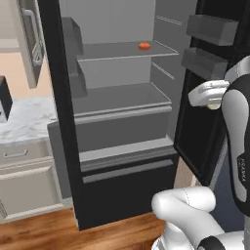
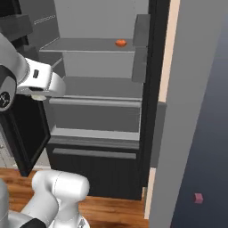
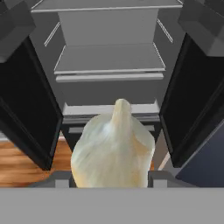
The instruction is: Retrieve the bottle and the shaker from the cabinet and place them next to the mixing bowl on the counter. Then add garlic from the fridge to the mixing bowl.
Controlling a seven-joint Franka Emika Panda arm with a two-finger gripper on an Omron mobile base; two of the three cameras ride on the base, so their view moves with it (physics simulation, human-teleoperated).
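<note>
My gripper (image 3: pixel 111 177) is shut on a whitish garlic bulb (image 3: pixel 113 148), which stands between the two fingers with its pointed tip up. I hold it in front of the open fridge (image 1: pixel 122 97), outside the shelves. From the left base view, the hand (image 1: pixel 210 93) hangs by the right fridge door, a pale bit of garlic (image 1: pixel 213 105) under it. From the other side, the garlic (image 2: pixel 39 95) peeks out below the hand. The marble counter (image 1: pixel 24 122) and a cabinet door (image 1: pixel 29 39) lie left of the fridge. The bottle, shaker and mixing bowl are out of view.
A small orange thing (image 1: pixel 144 46) lies on the fridge's upper shelf (image 2: pixel 89 44). Both black fridge doors (image 3: pixel 26 100) stand wide open on either side of the hand. A black appliance (image 1: pixel 4 97) sits on the counter. Wooden floor (image 1: pixel 39 229) runs below.
</note>
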